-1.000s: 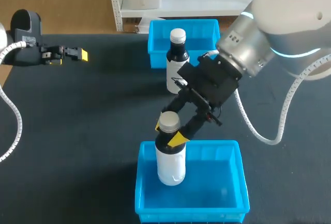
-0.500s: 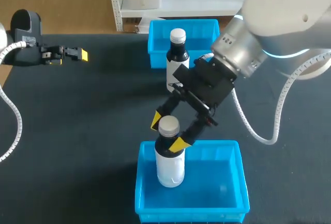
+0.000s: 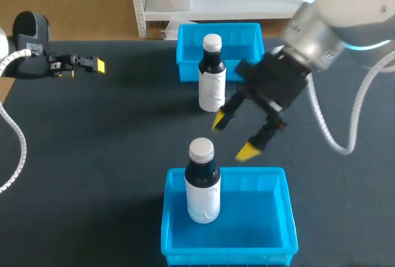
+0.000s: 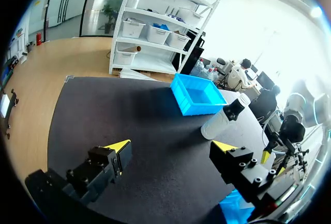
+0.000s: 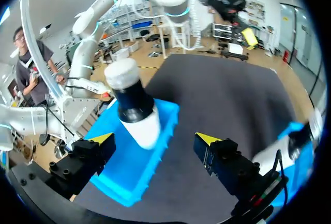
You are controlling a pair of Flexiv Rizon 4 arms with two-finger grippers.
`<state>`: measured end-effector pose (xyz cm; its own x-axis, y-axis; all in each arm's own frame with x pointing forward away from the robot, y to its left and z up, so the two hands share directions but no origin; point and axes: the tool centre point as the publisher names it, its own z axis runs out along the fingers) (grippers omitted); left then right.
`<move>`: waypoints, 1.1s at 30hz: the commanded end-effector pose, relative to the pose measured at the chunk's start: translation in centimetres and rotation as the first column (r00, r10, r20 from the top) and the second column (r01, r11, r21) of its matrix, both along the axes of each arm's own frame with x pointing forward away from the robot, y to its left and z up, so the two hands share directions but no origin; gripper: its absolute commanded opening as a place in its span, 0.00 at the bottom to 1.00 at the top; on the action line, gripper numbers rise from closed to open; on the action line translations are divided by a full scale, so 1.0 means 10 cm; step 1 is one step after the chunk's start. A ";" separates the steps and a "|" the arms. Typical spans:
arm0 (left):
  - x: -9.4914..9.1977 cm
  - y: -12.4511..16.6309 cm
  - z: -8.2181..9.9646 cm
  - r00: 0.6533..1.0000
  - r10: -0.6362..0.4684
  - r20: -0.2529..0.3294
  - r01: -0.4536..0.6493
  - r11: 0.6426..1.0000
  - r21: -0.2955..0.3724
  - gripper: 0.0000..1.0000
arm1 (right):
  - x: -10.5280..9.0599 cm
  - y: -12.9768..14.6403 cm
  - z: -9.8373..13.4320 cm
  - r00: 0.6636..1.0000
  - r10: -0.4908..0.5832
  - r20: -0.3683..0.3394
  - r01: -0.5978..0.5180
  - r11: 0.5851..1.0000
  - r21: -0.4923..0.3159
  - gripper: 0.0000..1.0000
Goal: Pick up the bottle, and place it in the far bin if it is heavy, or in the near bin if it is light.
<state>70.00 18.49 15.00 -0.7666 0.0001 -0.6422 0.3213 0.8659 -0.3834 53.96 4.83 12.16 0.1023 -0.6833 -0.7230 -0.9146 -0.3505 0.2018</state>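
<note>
A white-capped bottle (image 3: 202, 184) with a dark neck and white label stands upright in the near blue bin (image 3: 259, 224). My right gripper (image 3: 232, 136) hangs open just beyond and to the right of it, touching nothing. In the right wrist view the bottle (image 5: 133, 107) stands ahead of the open gripper (image 5: 155, 140), apart from both fingers, inside the near bin (image 5: 126, 175). A second, similar bottle (image 3: 212, 76) stands on the table just in front of the far blue bin (image 3: 245, 37). My left gripper (image 3: 92, 65) rests at the far left; it (image 4: 170, 149) is open and empty.
The table has a dark mat (image 3: 111, 156). In the left wrist view the far bin (image 4: 199, 95) and the second bottle (image 4: 222, 118) lie ahead of the gripper. The near bin's right half holds nothing.
My right gripper opened and let go of the bottle, which stays upright in the near bin. The gripper then drew back up and to the right. The left arm has not moved.
</note>
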 end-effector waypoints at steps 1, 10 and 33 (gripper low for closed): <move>0.00 0.00 0.00 1.000 0.000 0.000 0.000 1.000 0.000 1.00 | 0.33 -0.41 0.05 0.993 -0.115 -0.012 0.116 0.993 0.036 1.00; 0.00 0.00 0.00 1.000 0.000 0.000 0.000 1.000 0.000 1.00 | 1.27 -0.69 0.03 0.937 -0.350 -0.021 0.351 0.934 0.075 1.00; 0.00 0.00 0.00 1.000 0.000 0.000 0.000 1.000 0.000 1.00 | 2.34 -0.13 0.00 0.927 -0.375 0.020 0.369 0.919 0.142 1.00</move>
<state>70.00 18.49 15.00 -0.7666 0.0001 -0.6421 0.3213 0.8659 -0.3834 75.81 2.94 12.52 -0.1068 -0.5779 -0.8091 -0.9935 0.0304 0.1094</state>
